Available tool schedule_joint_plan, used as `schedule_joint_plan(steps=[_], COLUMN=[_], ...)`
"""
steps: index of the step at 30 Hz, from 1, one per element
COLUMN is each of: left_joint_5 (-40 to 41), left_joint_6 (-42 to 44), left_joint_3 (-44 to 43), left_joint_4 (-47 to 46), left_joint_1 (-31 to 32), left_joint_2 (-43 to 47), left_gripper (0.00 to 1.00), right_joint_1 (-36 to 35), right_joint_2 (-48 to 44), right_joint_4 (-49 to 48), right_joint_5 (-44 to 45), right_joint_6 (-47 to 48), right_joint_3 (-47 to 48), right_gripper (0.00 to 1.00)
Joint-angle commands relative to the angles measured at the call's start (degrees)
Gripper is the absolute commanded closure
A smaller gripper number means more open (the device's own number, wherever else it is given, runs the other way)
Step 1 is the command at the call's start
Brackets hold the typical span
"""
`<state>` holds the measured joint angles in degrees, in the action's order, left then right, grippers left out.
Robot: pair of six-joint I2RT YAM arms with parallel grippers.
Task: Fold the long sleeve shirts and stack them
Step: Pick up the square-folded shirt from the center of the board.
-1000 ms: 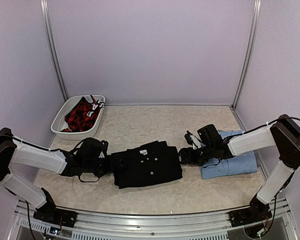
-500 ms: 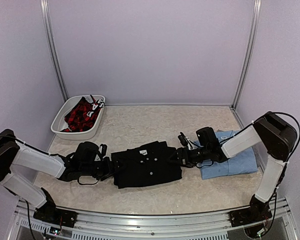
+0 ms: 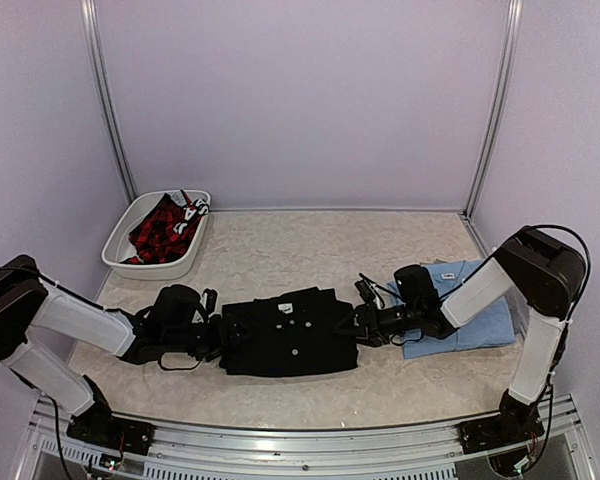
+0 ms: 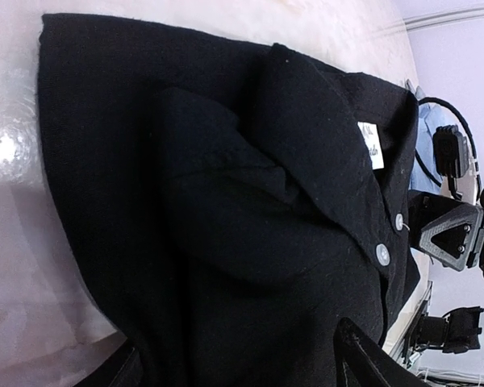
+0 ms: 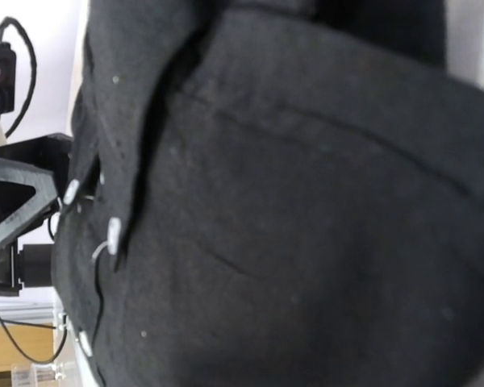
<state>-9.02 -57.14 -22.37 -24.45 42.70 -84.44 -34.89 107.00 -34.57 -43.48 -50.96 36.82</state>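
The speckled beige table (image 3: 280,245) fills the floor of the pale-walled booth, and both arms reach in low across it from the near corners. The left arm (image 3: 80,320) lies almost flat toward the middle. The right arm (image 3: 485,285) bends down from its raised elbow.

The black shirt (image 3: 290,332) lies folded into a thick rectangle on the table in the near middle, collar side up, directly between the two claws. The light blue shirt (image 3: 480,325) lies folded flat to the right of it, near the right wall, and part of it is under the right arm's wrist. The two shirts are apart, not stacked. A white basket (image 3: 115,258) sits at the far left by the wall and holds a red and black checked cloth (image 3: 160,230).

The left gripper (image 3: 216,335) is at the black shirt's left edge. In the left wrist view two of its dark fingers (image 4: 363,359) stand well apart at the bottom of the frame, with the folded cloth between them. Whether they press on the cloth I cannot tell.

The right gripper (image 3: 366,322) is at the shirt's right edge. Its wrist view is filled with black cloth very close up and shows none of its own fingers, and it stands about half open and is closing, but whether it has a hold cannot be told.

A white neck label (image 4: 371,145) shows inside the collar, and small white buttons (image 4: 381,255) run down the front placket.
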Motion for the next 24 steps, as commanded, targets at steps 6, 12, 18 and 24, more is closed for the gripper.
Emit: schedule_joint_plan(steps=[6,12,18,24], left_joint_5=[-0.49,-0.5,0.38,1.73], left_joint_6=[2.06,2.32,3.17,4.82], left_joint_3=[-2.5,-2.66,-2.83,-3.58], left_joint_4=[2.66,2.49,3.56,6.33], left_joint_1=[2.62,3.26,3.37,3.21], left_joint_2=[-2.17,-2.35,-1.63,-0.34], left_gripper=[0.33,0.34,0.36,0.36], right_joint_1=[-2.45,-3.76,-4.05,-3.93], right_joint_2=[2.74,3.33,1.94,-2.63], right_joint_4=[-4.18,-9.63,-6.61,4.57], right_joint_5=[0.59,-0.65,0.64,5.8], right_joint_6=[-2.56,-4.11,-2.44,4.0], right_joint_3=[1.01,2.4,2.37,3.52], right_gripper=[0.51,0.58,0.78,1.0])
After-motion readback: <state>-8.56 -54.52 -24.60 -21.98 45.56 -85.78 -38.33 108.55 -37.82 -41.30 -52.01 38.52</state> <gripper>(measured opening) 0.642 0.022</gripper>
